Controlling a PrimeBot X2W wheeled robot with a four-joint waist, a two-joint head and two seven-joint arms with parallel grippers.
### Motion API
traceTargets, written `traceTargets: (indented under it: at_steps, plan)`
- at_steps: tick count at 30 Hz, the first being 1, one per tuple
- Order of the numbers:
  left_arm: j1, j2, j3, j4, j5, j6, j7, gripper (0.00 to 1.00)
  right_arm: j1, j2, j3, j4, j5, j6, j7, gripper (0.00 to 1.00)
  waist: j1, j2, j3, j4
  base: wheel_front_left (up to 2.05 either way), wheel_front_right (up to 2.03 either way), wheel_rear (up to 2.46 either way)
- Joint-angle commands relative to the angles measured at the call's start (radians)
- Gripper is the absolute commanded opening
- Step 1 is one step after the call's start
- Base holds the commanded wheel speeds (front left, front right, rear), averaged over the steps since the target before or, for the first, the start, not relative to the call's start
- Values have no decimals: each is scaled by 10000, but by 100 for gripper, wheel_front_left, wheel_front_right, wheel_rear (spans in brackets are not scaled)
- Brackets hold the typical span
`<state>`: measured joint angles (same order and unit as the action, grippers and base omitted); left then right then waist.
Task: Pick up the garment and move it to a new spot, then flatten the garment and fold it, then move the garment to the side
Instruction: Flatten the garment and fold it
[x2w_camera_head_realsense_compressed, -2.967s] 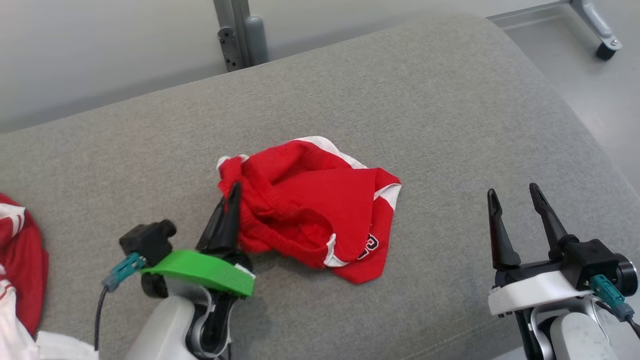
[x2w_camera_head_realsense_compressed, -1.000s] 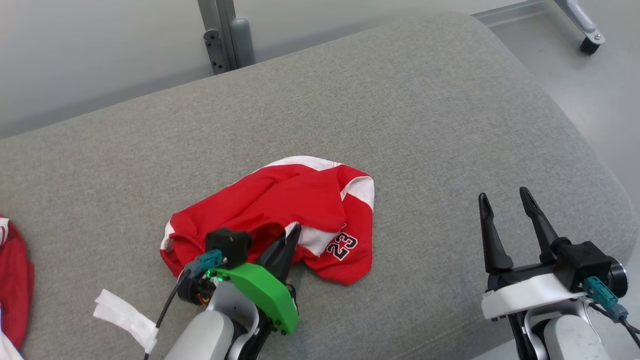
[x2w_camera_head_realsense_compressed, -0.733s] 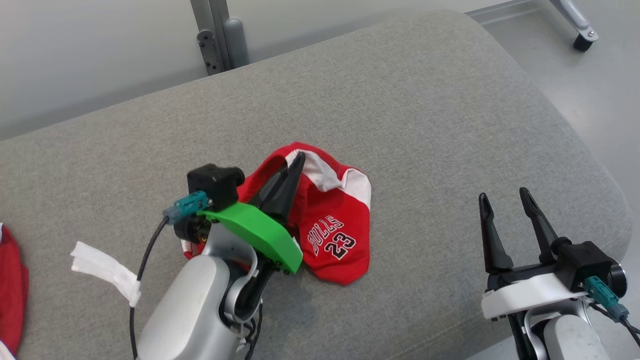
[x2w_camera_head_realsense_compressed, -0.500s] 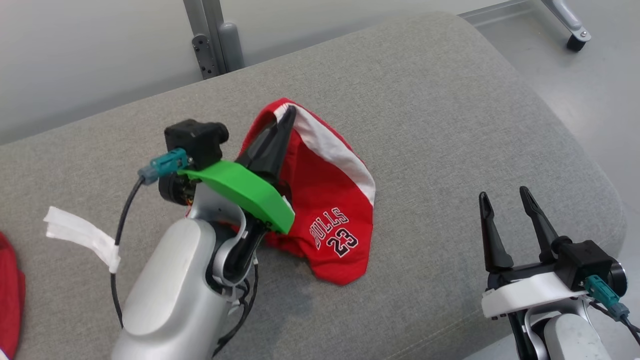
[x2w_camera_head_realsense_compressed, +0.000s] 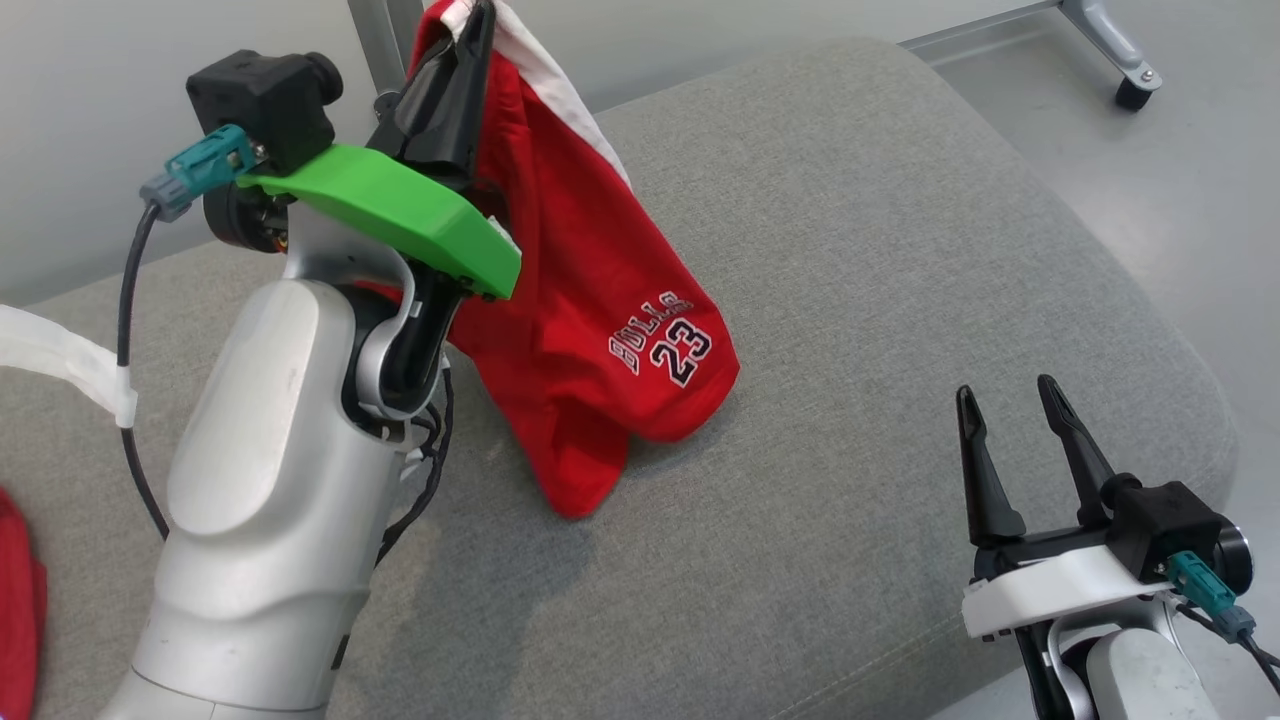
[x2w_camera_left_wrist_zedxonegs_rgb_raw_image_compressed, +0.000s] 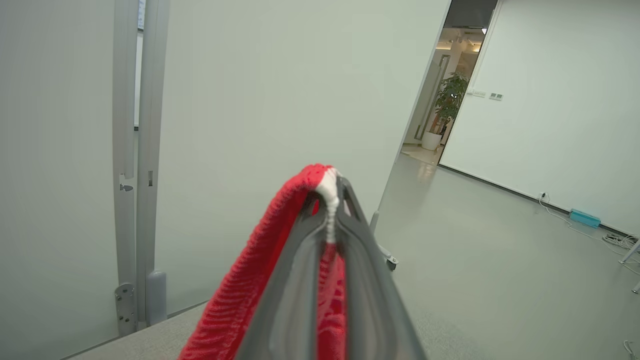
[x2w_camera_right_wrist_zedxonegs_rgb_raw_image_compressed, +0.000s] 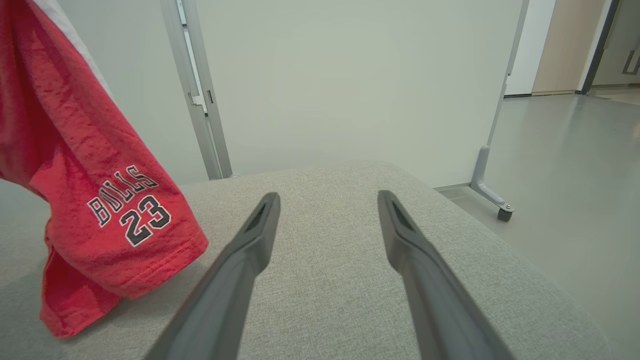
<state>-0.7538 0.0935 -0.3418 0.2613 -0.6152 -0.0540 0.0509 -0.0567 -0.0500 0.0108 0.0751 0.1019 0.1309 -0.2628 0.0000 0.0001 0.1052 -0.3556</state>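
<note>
The garment (x2w_camera_head_realsense_compressed: 590, 300) is a pair of red shorts with white trim and "BULLS 23" printed on one leg. It hangs from my left gripper (x2w_camera_head_realsense_compressed: 478, 22), which is raised high at the upper left and shut on the white-trimmed edge (x2w_camera_left_wrist_zedxonegs_rgb_raw_image_compressed: 327, 192). The lower legs of the shorts (x2w_camera_right_wrist_zedxonegs_rgb_raw_image_compressed: 100, 220) dangle down to the grey cushion (x2w_camera_head_realsense_compressed: 850, 300); whether they touch it I cannot tell. My right gripper (x2w_camera_head_realsense_compressed: 1005, 400) rests low at the lower right, open with nothing between its fingers (x2w_camera_right_wrist_zedxonegs_rgb_raw_image_compressed: 260, 235), well to the right of the hanging cloth.
Another red cloth (x2w_camera_head_realsense_compressed: 15, 600) lies at the left edge of the cushion. A white tape tag (x2w_camera_head_realsense_compressed: 60, 355) hangs on my left arm's cable. Behind the cushion stands a pale partition with a grey post (x2w_camera_right_wrist_zedxonegs_rgb_raw_image_compressed: 197, 95). A wheeled foot (x2w_camera_head_realsense_compressed: 1130, 90) stands on the floor at right.
My left gripper has closed on the crumpled shorts and lifted them high off the cushion, so they now hang unfurled. The head camera has shifted slightly. The right gripper has stayed still.
</note>
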Motion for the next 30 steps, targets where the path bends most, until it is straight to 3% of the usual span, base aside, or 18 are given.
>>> traceTargets:
  at_steps: [1,8,14,21,25,30]
  plan:
    - [-169,34,24,115,47,-113,-241,0,38,-9,0,17,-90,-3,-33,100,0,-1,-11,-5,0,0,0]
    - [380,-76,-440,320,-281,-548,-950,0,127,-9,-103,-27,-137,-3,-31,100,0,-1,-21,113,0,0,0]
    - [2033,49,-1588,-652,-995,-754,-812,0,246,-11,-211,-25,-224,-3,-31,100,0,-1,-39,377,0,0,0]
    - [5032,1289,-2981,-2307,-2664,-776,-371,0,268,-9,-282,54,-278,-3,-31,100,0,-1,-143,649,0,0,0]
    - [6534,2141,-2833,-2350,-3293,-777,-718,0,347,-8,-349,44,-328,-3,-33,100,0,-1,-187,862,0,0,0]
    - [7639,2752,-2317,-1720,-3891,-777,-1228,0,412,-9,-408,46,-420,-3,-33,100,0,-1,-168,1225,0,0,0]
